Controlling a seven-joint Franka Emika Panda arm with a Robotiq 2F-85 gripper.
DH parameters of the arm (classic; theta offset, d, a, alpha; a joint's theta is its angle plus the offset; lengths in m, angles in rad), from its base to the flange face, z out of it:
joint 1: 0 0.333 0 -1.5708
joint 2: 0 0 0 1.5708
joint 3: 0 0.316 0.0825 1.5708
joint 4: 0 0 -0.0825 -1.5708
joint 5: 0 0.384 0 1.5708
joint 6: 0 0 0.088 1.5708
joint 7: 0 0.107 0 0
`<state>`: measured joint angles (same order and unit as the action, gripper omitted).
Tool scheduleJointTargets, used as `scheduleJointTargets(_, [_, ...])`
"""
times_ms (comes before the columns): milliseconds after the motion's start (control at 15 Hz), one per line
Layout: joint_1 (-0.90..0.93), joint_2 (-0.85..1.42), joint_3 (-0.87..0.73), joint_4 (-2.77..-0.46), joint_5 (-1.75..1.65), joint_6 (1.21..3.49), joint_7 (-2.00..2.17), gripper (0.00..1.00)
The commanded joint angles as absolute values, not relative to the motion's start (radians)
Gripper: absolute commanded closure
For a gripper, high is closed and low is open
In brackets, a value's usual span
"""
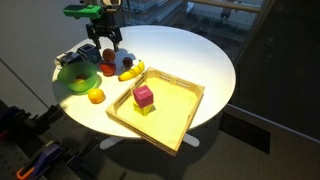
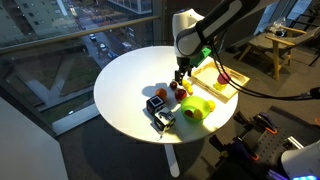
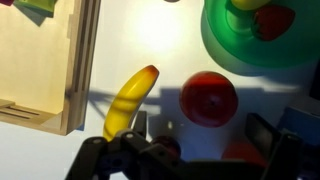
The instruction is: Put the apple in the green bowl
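The apple (image 3: 209,98), round and red, sits on the white table beside the green bowl (image 3: 232,52). My gripper (image 3: 200,132) is open above and to the side of it, not touching it. In both exterior views the gripper (image 1: 108,52) (image 2: 180,76) hangs above and to the side of the apple (image 1: 108,68) (image 2: 177,92), which is in plain view. The lime-green bowl (image 1: 70,84) (image 2: 203,104) is next to it and holds a red and a yellow item (image 3: 272,20).
A banana (image 3: 130,100) (image 1: 131,72) lies close to the apple. A wooden tray (image 3: 78,70) (image 1: 170,128) holds a pink block (image 1: 144,96). An orange fruit (image 1: 96,96) sits by the bowl. A dark boxy object (image 2: 158,110) stands near the table edge.
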<state>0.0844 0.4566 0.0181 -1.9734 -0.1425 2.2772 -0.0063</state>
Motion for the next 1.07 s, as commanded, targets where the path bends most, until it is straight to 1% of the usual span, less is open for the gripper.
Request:
scheduleJointTargets(0, [0.082, 0.458, 0.021, -1.972, -0.143, 2.275, -0.006, 0.00])
scheduleJointTargets(467, [0.082, 0.461, 0.021, -1.972, -0.143, 2.275, -0.006, 0.00])
scheduleJointTargets(1000, [0.085, 0.468, 0.021, -1.983, -0.125, 2.339, 0.033, 0.00])
